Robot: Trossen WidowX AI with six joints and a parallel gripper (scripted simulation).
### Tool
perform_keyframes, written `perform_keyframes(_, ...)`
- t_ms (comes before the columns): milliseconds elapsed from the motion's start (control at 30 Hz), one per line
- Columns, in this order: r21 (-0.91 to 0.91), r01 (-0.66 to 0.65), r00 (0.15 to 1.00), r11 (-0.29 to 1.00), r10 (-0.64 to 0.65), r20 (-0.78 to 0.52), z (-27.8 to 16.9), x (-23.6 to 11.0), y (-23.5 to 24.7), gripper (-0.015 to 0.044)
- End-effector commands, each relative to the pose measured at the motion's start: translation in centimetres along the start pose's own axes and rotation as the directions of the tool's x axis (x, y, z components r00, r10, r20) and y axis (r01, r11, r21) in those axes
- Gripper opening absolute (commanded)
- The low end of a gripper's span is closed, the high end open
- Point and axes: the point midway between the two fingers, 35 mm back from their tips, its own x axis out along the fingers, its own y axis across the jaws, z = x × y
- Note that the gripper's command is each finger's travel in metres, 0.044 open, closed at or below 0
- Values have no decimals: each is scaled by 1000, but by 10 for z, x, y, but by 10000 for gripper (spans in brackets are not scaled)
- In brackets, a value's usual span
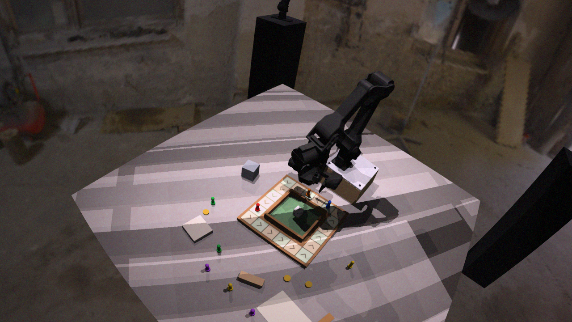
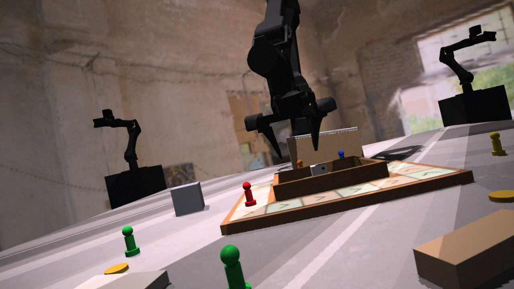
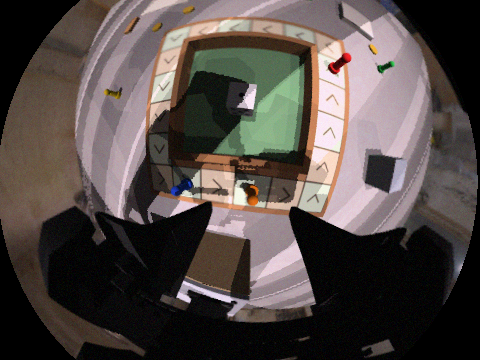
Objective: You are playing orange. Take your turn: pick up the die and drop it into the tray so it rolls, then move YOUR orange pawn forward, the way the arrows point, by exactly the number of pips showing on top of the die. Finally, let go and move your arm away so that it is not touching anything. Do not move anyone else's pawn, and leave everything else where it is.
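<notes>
The striped surface [image 1: 179,160] carries the game board [image 1: 255,230], its arrow squares ringing the green tray [image 1: 288,218]. My arm rises from its pedestal block [image 1: 366,176] beside the board's edge. My claw [image 2: 296,152] hangs above that edge, spread wide and gripping nothing. The die [image 1: 297,211] lies inside the tray, apart from its walls. My orange pawn [image 3: 251,194] stands upright on a track square on the side nearest me, below and clear of my fingertips, with the blue pawn [image 3: 180,187] on the same side and the red pawn [image 3: 340,62] on another.
</notes>
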Motion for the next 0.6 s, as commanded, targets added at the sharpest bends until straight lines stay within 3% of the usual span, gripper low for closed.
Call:
perform_keyframes(0,-3,9,1000,1000,-9,8,2,-18,-1,440)
perform_keyframes(167,10,9,1000,1000,-9,8,4,-38,1,440)
perform_keyframes(333,96,6,1000,995,-7,8,5,-93,19,440)
perform_keyframes(567,99,6,1000,995,-7,8,4,-95,20,440)
